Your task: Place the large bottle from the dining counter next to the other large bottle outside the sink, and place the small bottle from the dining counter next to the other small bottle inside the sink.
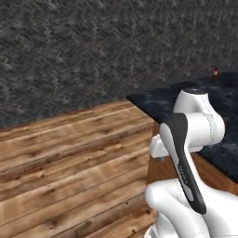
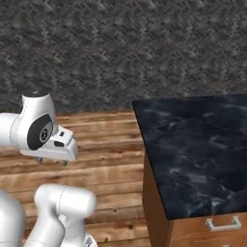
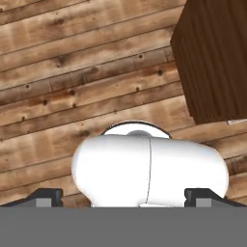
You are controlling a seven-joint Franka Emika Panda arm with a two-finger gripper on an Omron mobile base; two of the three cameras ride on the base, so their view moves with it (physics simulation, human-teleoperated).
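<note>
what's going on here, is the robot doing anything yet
Not much yet. The arm is folded up beside the corner of the dining counter, with the gripper open, empty and pointing down at the wooden floor. Nothing is being held. Far back on the counter a small dark bottle with a red label stands untouched; it is too small here to tell which bottle it is.

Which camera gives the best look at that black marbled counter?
The right base view: the dining counter spreads wide there, its black top, wood side and a drawer handle plain. The left base view shows a corner of it behind the arm. The hand view shows a brown wood side above the plank floor.
</note>
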